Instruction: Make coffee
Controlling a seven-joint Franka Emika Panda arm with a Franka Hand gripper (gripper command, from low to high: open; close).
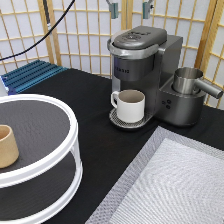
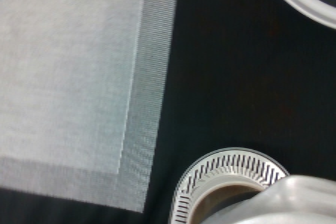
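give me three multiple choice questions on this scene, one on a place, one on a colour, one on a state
1. Where does the white mug stand?
A. on the coffee machine's drip tray
B. on the grey mat
C. inside the steel jug

2. What colour is the handleless cup on the round shelf?
A. blue
B. tan
C. red

3. How is the gripper above the coffee machine?
A. shut on a pod
B. shut on the mug
C. open, holding nothing

Answers: A, it sits under the spout; B, tan against the dark shelf; C, its fingers hang apart at the exterior view's top.
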